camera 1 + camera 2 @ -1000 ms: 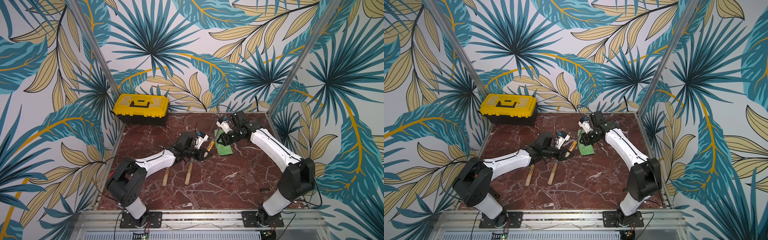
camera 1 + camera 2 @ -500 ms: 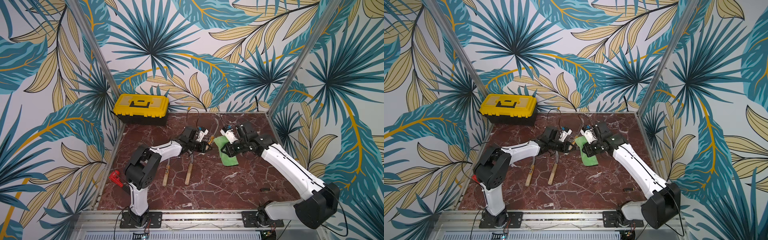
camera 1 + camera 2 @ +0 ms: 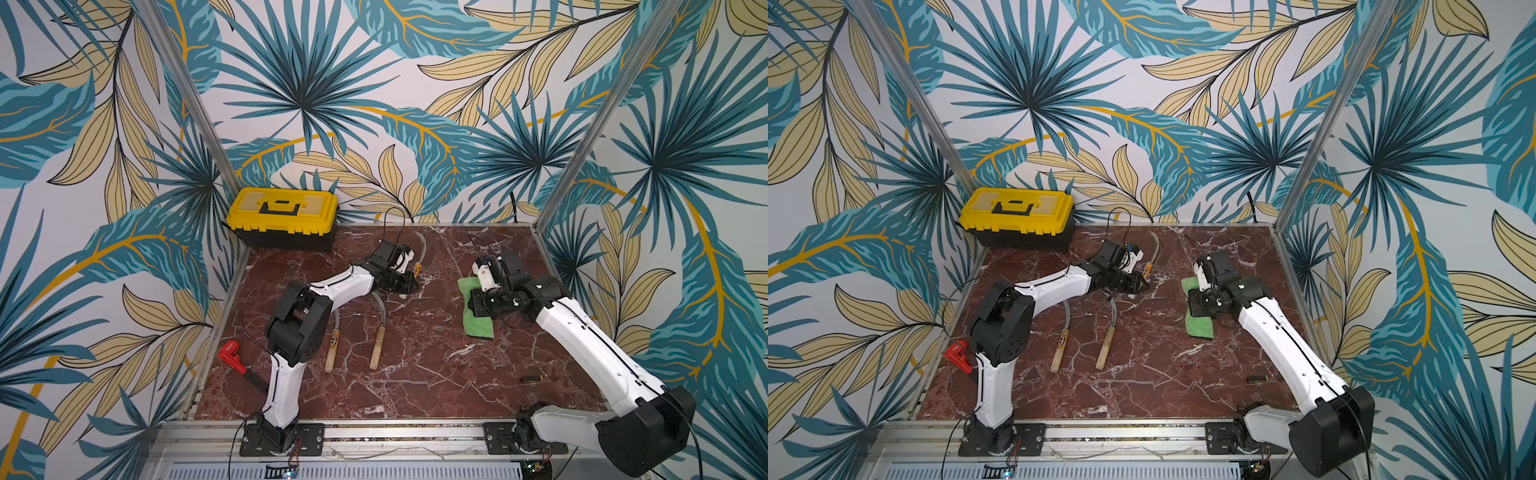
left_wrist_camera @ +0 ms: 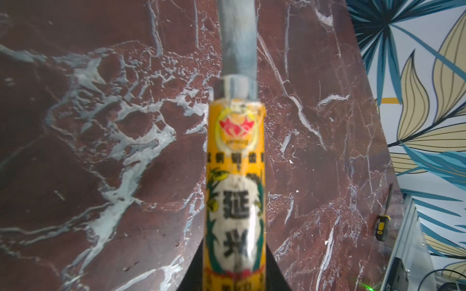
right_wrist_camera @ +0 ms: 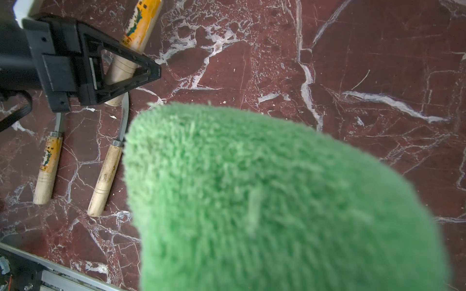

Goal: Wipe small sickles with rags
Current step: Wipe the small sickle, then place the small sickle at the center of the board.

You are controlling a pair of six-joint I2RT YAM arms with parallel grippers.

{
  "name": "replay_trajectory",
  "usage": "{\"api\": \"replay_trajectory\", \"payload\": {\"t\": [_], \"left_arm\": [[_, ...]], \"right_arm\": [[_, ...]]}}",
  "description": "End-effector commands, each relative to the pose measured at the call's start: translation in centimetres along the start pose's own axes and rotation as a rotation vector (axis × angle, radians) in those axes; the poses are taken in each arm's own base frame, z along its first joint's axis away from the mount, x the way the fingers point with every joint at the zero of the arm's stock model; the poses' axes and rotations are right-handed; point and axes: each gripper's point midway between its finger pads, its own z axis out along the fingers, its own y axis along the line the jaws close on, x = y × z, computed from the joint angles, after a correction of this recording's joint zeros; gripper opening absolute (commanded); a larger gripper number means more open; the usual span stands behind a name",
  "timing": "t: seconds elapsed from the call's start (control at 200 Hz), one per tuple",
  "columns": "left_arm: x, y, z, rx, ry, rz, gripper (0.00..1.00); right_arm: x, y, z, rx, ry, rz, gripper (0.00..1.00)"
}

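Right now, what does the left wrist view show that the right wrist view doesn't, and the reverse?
Left wrist only: the held sickle's grey blade close up, and a small yellow-and-black tool lying on the marble table. Right wrist only: the green rag filling the foreground, two sickles lying on the table, one labelled, one plain, and the left jaws shut on the third. Both: that held sickle's orange-labelled handle and the marble table.

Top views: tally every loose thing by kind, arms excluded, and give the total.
sickles: 3
green rag: 1
yellow toolbox: 1
red-handled tool: 1
small dark item: 1
Total: 7
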Motion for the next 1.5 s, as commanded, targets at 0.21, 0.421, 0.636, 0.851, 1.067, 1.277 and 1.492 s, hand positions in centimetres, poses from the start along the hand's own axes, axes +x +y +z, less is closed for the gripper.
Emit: {"api": "replay_trajectory", "payload": {"t": [0.21, 0.421, 0.636, 0.851, 1.067, 1.277, 1.492], "left_arm": [[-0.6, 1.9, 1.7, -0.113, 0.086, 0.002, 0.0], [-1.8, 2.8, 2.6, -0.145, 0.07, 0.007, 0.0], [-2.9, 3.5, 3.1, -0.167, 0.061, 0.004, 0.0], [-3.4, 4.2, 3.6, -0.192, 0.074, -0.004, 0.02], [-3.2, 5.4, 4.6, -0.21, 0.093, -0.022, 0.07], [-3.4, 6.2, 5.1, -0.221, 0.1, -0.036, 0.1], [-3.5, 7.1, 5.2, -0.229, 0.103, -0.054, 0.12]], "right_arm": [[-0.7, -0.6, 1.6, 0.027, 0.003, 0.068, 0.06], [-0.1, -0.7, 2.0, 0.025, 0.01, 0.087, 0.06], [0.8, -0.8, 2.5, 0.019, 0.018, 0.101, 0.06], [1.1, -0.8, 3.3, 0.016, 0.027, 0.111, 0.06], [1.5, -0.8, 3.8, 0.013, 0.04, 0.112, 0.06], [1.7, -0.8, 4.1, 0.007, 0.045, 0.111, 0.06], [1.9, -0.6, 4.4, -0.002, 0.048, 0.11, 0.06]]}}
